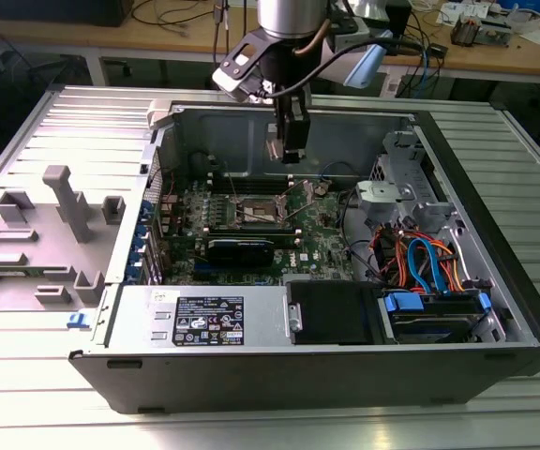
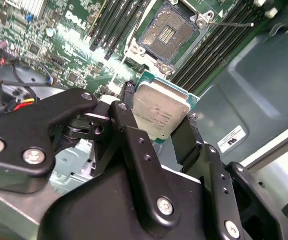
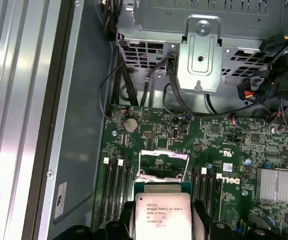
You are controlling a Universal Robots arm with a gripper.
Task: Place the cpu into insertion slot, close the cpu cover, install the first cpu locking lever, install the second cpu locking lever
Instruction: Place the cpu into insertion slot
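Claw (image 1: 289, 150) clenched on chip (image 2: 160, 114), hanging above open socket (image 2: 170, 32) with cover (image 3: 163, 153) flipped up; risk is that a tilted or off-centre descent bends socket pins or catches the rim.

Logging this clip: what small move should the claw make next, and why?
Probably ease the claw down toward the square dark metal-rimmed socket: it grips the flat silver square chip apart from the socket, which lies bare, its silver metal frame cover raised.
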